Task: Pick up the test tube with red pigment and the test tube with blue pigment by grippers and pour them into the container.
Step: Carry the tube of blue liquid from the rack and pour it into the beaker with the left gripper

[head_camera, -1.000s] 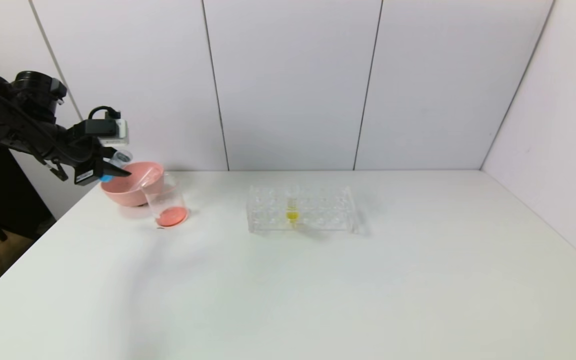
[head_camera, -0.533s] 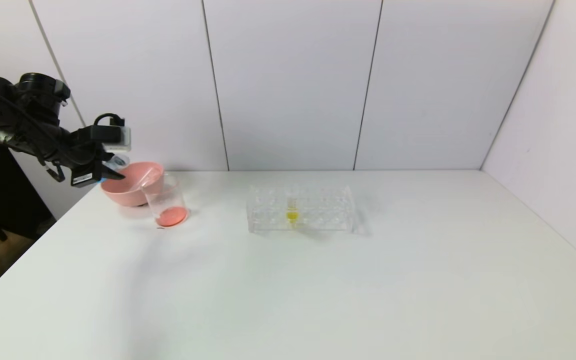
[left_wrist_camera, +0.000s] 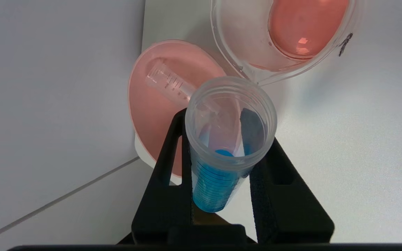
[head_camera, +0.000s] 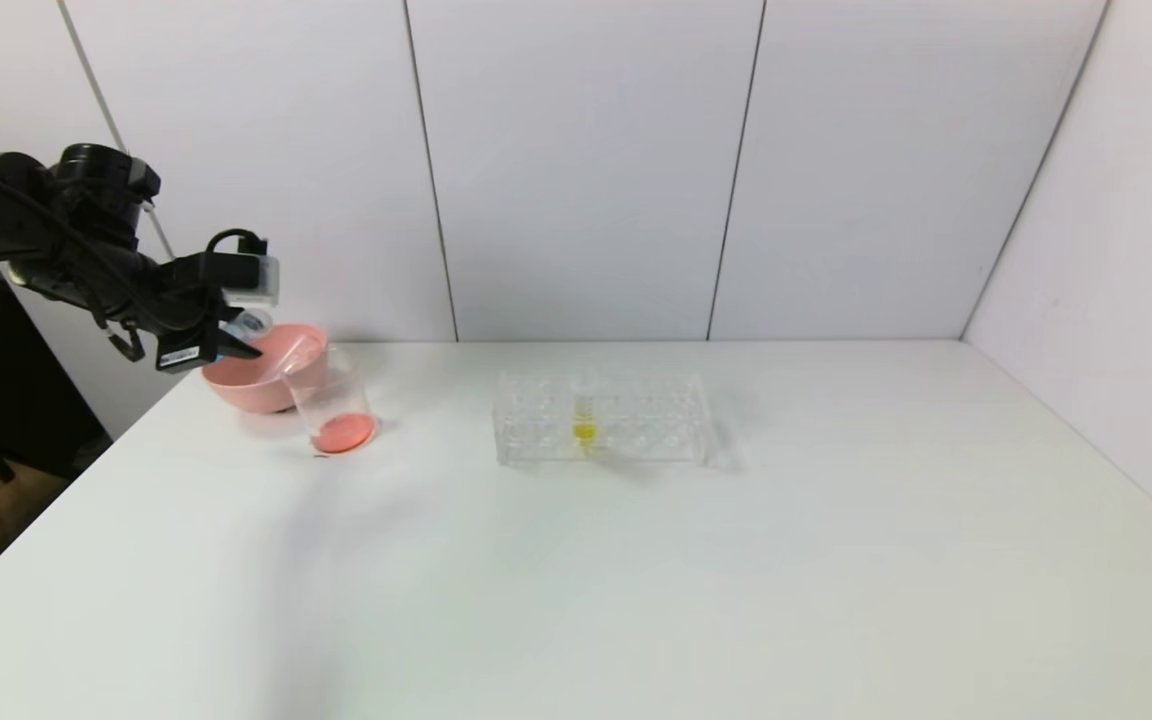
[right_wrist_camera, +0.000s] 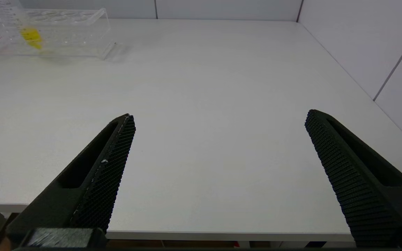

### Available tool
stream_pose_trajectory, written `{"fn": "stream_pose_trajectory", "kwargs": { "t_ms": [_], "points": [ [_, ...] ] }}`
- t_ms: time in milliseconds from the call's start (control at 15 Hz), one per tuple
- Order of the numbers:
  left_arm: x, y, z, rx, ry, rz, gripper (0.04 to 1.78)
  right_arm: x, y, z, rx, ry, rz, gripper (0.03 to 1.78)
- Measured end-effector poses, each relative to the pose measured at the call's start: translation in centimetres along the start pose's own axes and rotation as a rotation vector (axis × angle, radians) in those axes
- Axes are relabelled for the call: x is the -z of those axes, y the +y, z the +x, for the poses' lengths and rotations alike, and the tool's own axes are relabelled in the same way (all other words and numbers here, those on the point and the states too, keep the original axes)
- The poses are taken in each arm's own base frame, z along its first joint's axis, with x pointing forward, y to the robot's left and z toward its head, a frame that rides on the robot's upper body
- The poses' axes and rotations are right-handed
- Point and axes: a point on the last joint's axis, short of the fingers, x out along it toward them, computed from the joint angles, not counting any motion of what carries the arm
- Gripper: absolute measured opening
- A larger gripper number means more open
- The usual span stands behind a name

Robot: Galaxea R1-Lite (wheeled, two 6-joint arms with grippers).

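Observation:
My left gripper [head_camera: 234, 340] hangs over the pink bowl at the table's far left and is shut on the test tube with blue pigment [head_camera: 249, 322]. In the left wrist view the tube [left_wrist_camera: 218, 174] sits between the black fingers [left_wrist_camera: 173, 146] of that gripper [left_wrist_camera: 218, 120], blue liquid at its bottom and its open mouth towards the container. The container [head_camera: 331, 398], a clear beaker with red-orange liquid at its bottom, stands beside the bowl; it also shows in the left wrist view [left_wrist_camera: 284, 35]. No tube with red liquid shows. My right gripper [right_wrist_camera: 218, 120] is open and empty above the table's near edge.
The pink bowl [head_camera: 254, 372] holds an empty clear tube [left_wrist_camera: 168, 82] lying on its side. A clear tube rack [head_camera: 601, 430] at mid-table holds a tube with yellow liquid [head_camera: 584, 425]. White wall panels stand close behind the bowl.
My left gripper has barely moved, with the blue tube still in it. A little of the blue liquid still shows in the head view.

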Motion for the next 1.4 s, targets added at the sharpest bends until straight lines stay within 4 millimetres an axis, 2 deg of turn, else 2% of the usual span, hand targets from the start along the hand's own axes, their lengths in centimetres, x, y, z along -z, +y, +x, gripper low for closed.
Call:
{"fn": "stream_pose_trajectory", "kwargs": {
  "t_ms": [1400],
  "points": [
    [-3.3,-0.5,0.8,-0.007,0.282,0.067,0.47,0.0,0.0,0.0,0.000,0.000,0.000,1.77]
  ]
}}
